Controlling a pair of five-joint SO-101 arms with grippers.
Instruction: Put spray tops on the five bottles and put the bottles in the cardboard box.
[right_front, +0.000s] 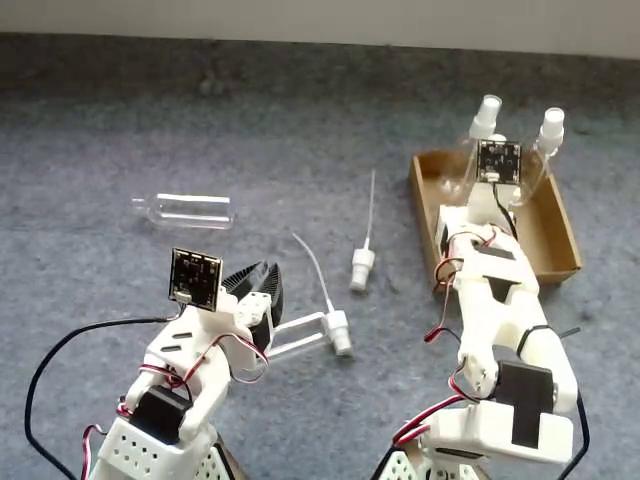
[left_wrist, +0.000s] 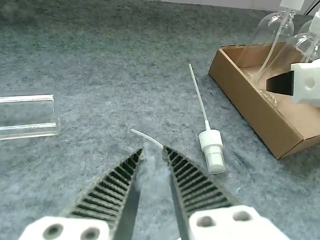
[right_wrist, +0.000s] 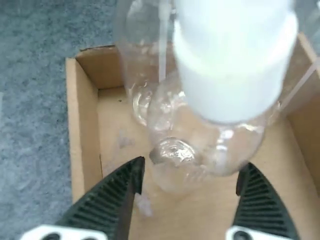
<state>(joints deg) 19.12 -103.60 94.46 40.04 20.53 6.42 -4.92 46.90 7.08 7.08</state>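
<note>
One capped bottle (right_wrist: 216, 131) upright in cardboard box (right_wrist: 82, 131), between right claw's (right_wrist: 192, 166) spread fingers.

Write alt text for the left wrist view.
The left gripper points at grey felt, its fingers slightly apart with nothing between them and a thin white tube tip just beyond. A loose spray top lies beside a cardboard box holding upright bottles; an uncapped clear bottle lies opposite.
</note>
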